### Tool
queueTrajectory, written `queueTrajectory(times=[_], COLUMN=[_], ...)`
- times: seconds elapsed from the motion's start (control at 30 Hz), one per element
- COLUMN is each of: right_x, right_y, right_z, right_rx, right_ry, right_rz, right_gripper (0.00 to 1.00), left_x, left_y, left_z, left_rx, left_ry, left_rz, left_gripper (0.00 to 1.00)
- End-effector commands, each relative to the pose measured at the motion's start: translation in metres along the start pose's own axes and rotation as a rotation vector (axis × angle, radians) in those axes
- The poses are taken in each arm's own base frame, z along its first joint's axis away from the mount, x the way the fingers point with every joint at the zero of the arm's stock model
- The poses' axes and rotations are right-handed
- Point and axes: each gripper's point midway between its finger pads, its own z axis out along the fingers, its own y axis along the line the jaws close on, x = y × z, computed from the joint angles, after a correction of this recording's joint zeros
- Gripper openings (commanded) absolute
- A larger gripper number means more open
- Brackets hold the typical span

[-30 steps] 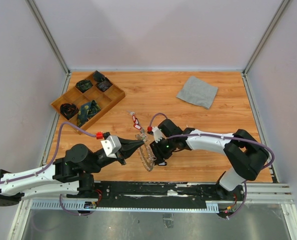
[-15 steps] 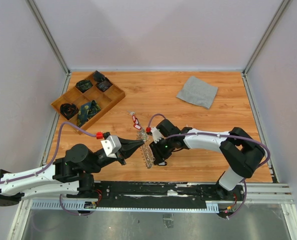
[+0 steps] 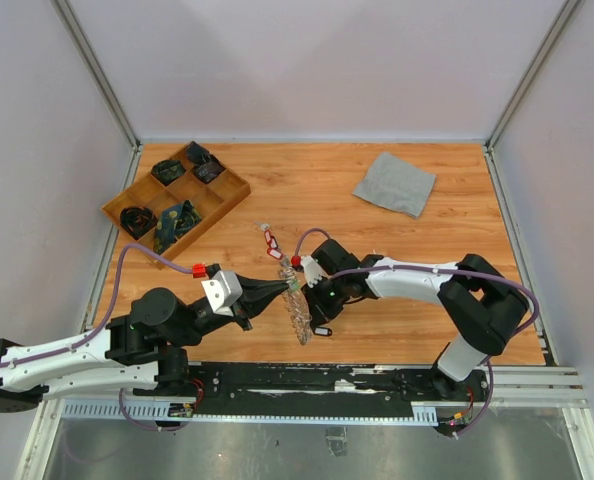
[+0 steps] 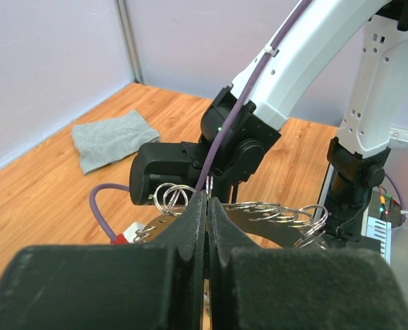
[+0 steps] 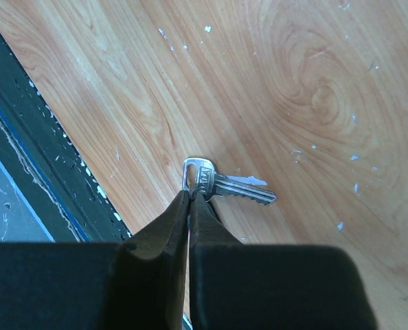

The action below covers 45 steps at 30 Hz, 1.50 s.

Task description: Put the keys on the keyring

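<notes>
Right tool (image 5: 189,199) goes from part-open to shut, pinching the key (image 5: 228,187) by its head at the tips. Left tool (image 4: 205,203) clamps the keyring (image 4: 273,209). Threading looks possible next.

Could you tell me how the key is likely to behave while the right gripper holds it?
Probably stiff and light: the key is thin, flat metal. Pinched only at its head by the right gripper, it could well pivot or slip.

From above and behind me, the top camera takes in the whole counter (image 3: 317,180). My left wrist camera faces my right arm (image 4: 307,62), shared with the top view. My right wrist camera stares closely down at the counter's near edge.
</notes>
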Motion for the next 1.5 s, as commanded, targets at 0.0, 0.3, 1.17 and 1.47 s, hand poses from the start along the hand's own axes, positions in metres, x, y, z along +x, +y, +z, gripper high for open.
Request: queueTrajectory(times=[0.0, 0.3, 1.17, 1.47], right_x=[-0.007, -0.042, -0.102, -0.118], right_y=[0.017, 0.035, 0.111, 0.148], right_z=[-0.008, -0.068, -0.304, -0.326], right_rx=[-0.044, -0.044, 0.263, 0.235], right_ry=[-0.033, -0.255, -0.852, -1.048], right_rz=[-0.054, -0.210, -0.755, -1.109], right_gripper=[0.01, 0.01, 0.01, 0.01], left_x=[-0.029, -0.025, -0.030, -0.046], left_y=[-0.001, 0.002, 0.014, 0.037], left_z=[-0.001, 0.006, 0.044, 0.047], left_rx=[0.008, -0.025, -0.087, -0.190], left_ry=[-0.086, -0.032, 0.011, -0.033], left_rz=[-0.030, -0.063, 0.204, 0.454], left_gripper=[0.01, 0.01, 0.00, 0.01])
